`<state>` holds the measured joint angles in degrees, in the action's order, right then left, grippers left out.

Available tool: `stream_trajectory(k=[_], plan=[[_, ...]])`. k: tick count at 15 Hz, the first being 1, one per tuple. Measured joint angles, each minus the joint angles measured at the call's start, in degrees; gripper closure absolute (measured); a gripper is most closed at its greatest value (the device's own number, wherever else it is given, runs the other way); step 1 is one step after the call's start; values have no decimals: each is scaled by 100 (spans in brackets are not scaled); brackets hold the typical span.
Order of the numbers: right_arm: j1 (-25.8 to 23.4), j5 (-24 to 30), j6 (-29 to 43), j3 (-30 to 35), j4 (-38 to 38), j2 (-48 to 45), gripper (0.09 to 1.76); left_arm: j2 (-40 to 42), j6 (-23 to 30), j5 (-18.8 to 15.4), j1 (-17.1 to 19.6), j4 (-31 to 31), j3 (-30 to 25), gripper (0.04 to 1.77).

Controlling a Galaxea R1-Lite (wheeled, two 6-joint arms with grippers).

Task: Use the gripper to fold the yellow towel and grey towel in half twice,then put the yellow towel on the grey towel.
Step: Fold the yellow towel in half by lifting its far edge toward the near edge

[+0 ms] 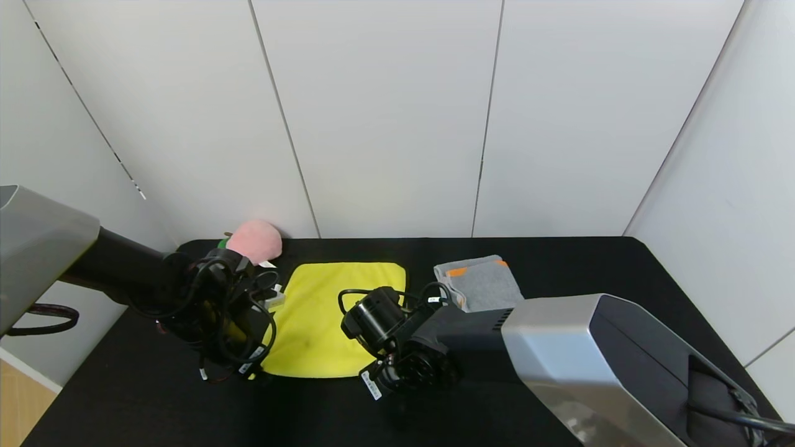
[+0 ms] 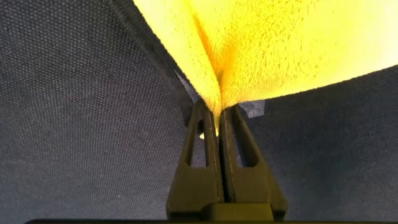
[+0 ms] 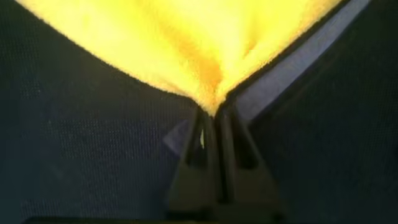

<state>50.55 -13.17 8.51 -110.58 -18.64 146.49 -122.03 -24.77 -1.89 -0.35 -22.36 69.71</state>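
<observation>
1. Spanning the whole workspace, the black table (image 1: 559, 261) carries both cloths; judging by how they lie, the task is partly done, with the grey folding seemingly complete and the yellow folding only starting.
2. The yellow towel (image 1: 329, 316) lies spread flat near the table's middle, between the two arms, so its two folds and the final stacking remain.
3. The grey towel (image 1: 481, 284) sits just to the right of the yellow one, apart from it, already a compact folded bundle with an orange band showing at its far edge.
4. The pink plush peach (image 1: 256, 240) rests at the back, beyond the yellow towel's far left corner.
5. The left gripper (image 2: 219, 115) has its jaws pressed together on the yellow towel's near left corner, the pile puckering into the pinch.
6. The right gripper (image 3: 214, 115) is likewise clamped on the near right corner, a dark trim strip beside it.
</observation>
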Motion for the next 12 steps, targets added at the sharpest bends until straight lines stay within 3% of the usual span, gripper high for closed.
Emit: stream_trajectory(k=[5, 12], plan=[[-32, 68, 187, 9, -172, -115, 171, 160, 9, -133, 2, -16, -6, 169], [-76, 780, 675, 11, -958, -496, 171, 660, 1, -245, 0, -99, -444, 169]])
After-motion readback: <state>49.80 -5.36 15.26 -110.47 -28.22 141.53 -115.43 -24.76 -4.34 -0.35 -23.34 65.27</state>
